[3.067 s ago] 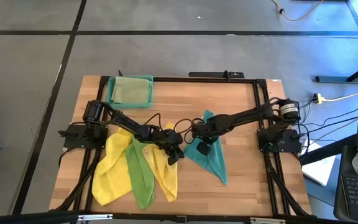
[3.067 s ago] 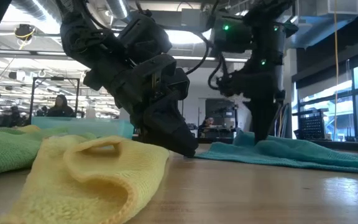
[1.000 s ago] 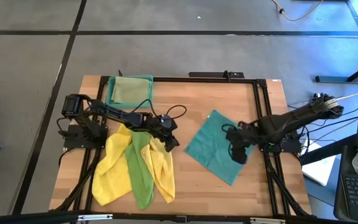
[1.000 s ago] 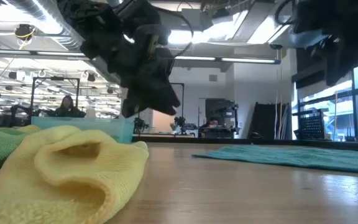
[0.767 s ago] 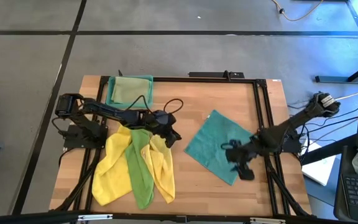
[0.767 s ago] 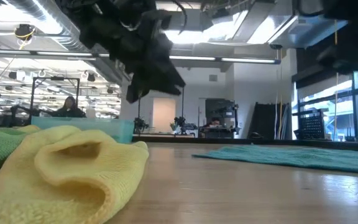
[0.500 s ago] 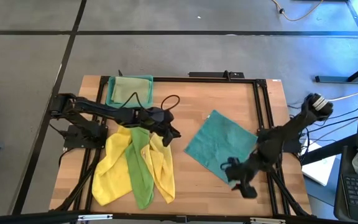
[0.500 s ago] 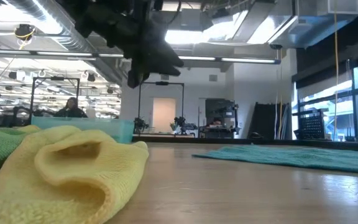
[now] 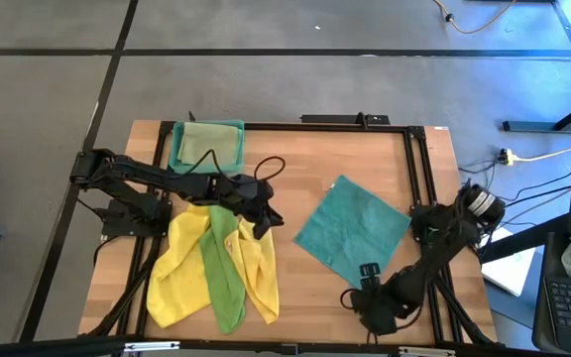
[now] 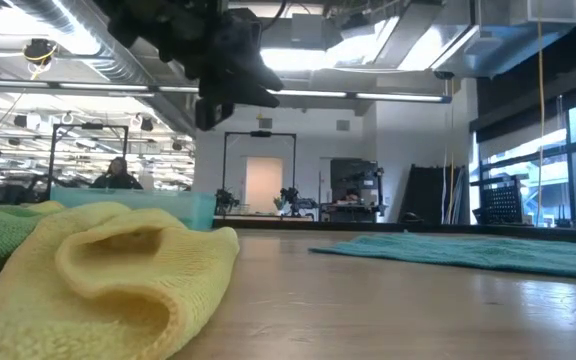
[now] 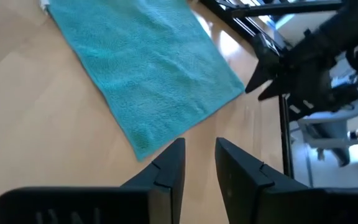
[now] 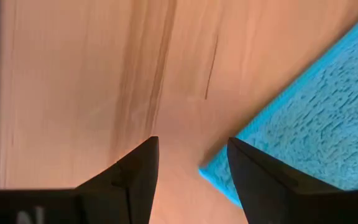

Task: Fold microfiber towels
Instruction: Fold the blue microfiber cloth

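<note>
A teal towel (image 9: 353,236) lies spread flat, corner-on, right of centre. My right gripper (image 9: 363,288) points down over its near corner (image 12: 211,171), open, one finger on either side of the corner and above it. Two yellow towels (image 9: 171,273) and a bright green towel (image 9: 224,278) lie crumpled together at the left. My left gripper (image 9: 266,222) hangs open above their far right end, holding nothing; the left wrist view shows a narrow gap (image 11: 199,163). A pale olive towel (image 9: 208,142) lies in the tray.
The translucent teal tray (image 9: 206,169) stands at the far left of the table. A black frame (image 9: 414,178) runs along the table's far and side edges. Bare wood lies between the two towel groups and along the near edge.
My right gripper has swung from the teal towel's right side toward the near edge and sunk, rolling as it went, to stand over the towel's near corner. My left gripper has risen and drawn back a little toward the left. The teal towel has gone from bunched to spread flat.
</note>
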`<state>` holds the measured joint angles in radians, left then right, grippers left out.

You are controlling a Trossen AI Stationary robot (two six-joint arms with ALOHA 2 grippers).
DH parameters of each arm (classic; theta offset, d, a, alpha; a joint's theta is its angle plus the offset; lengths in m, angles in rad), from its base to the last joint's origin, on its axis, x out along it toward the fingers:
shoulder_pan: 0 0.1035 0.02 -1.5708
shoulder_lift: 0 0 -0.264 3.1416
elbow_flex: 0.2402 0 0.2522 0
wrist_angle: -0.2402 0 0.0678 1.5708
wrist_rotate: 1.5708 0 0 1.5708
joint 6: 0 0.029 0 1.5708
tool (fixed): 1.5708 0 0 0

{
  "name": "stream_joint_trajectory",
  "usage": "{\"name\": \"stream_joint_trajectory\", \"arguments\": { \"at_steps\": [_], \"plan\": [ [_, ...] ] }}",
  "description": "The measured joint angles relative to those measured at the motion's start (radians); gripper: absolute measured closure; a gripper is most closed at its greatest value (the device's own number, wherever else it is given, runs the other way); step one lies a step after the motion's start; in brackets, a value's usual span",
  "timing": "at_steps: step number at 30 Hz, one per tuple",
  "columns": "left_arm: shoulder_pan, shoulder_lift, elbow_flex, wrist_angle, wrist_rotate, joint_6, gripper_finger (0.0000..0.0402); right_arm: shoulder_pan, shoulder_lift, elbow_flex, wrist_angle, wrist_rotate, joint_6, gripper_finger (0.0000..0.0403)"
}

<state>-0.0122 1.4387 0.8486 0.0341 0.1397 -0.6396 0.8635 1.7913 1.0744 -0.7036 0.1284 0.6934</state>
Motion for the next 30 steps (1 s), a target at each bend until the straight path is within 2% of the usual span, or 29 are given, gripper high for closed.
{"name": "stream_joint_trajectory", "arguments": {
  "at_steps": [6,13,19,30],
  "plan": [
    [-0.038,0.000,0.000,0.000,-0.071,-0.041,0.0320,0.044,0.006,-0.022,-0.029,0.029,0.069,0.0210],
    [-0.070,0.000,0.000,0.000,-0.111,-0.094,0.0320,0.069,0.006,-0.055,-0.043,0.136,0.115,0.0216],
    [-0.100,0.000,0.000,-0.003,-0.112,-0.121,0.0320,0.070,0.001,-0.093,-0.003,0.137,0.139,0.0249],
    [-0.128,0.000,0.000,-0.012,-0.131,-0.140,0.0320,0.069,0.005,-0.077,-0.001,0.103,0.140,0.0322]
  ]
}}
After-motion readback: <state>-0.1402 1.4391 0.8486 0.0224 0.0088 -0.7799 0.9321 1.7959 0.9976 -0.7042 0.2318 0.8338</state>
